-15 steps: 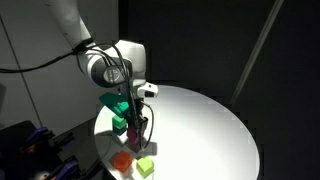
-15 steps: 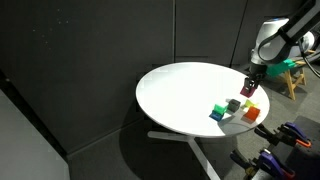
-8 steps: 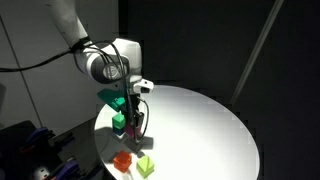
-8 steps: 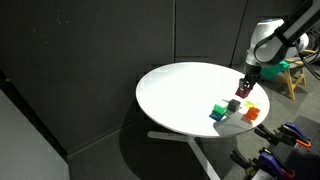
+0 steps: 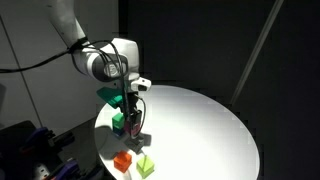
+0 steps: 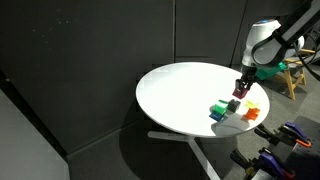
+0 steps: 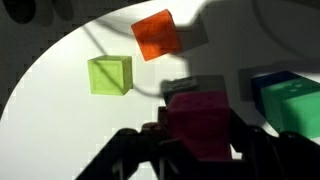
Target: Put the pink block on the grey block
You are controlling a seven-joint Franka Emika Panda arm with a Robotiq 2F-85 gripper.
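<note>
The pink block (image 7: 200, 122) sits gripped between the jaws (grey block (image 7: 186, 88) just beyond).

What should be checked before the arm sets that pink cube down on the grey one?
1. Pink block clamped between the fingers of the end effector: ok.
2. Pink block lined up over the grey block: cannot tell. The wrist view shows them overlapping, but not whether they are centred.
3. Top of the grey block free of other things: ok on the part that shows. The rest is hidden behind the pink block.
4. Orange block and yellow-green block well apart from the grey block: ok.
5. Room between the green block and the grey block for the fingers: cannot tell. They sit close together.
</note>
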